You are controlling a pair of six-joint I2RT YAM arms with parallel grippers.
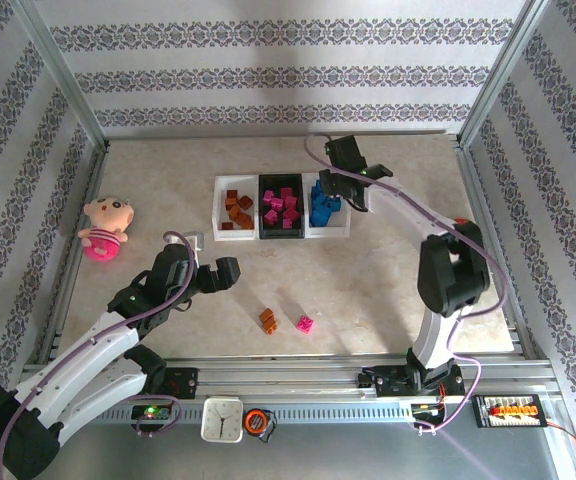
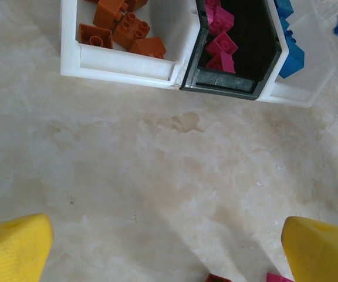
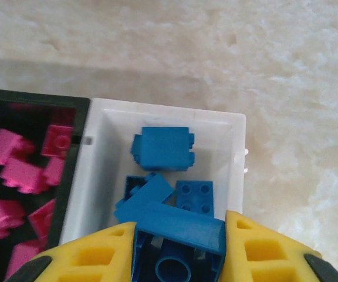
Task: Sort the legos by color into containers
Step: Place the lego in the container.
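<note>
Three joined trays stand at mid-table: a white one point(image 1: 236, 237) with orange-brown legos point(image 1: 238, 208), a black one point(image 1: 281, 236) with magenta legos point(image 1: 282, 206), and a white one point(image 1: 331, 232) with blue legos point(image 1: 322, 210). My right gripper point(image 1: 330, 190) hangs over the blue tray point(image 3: 93, 176), shut on a blue lego point(image 3: 181, 226) between its yellow fingers point(image 3: 257, 247). My left gripper point(image 1: 213, 260) is open over bare table in front of the trays. Near it lie a loose orange-brown lego point(image 1: 268, 319) and a loose magenta lego point(image 1: 305, 324).
A pink plush doll point(image 1: 104, 228) sits at the left edge of the table. A small clock point(image 1: 222, 418) and a tape measure point(image 1: 259, 422) rest on the front rail. Patterned walls and a metal frame close in the table.
</note>
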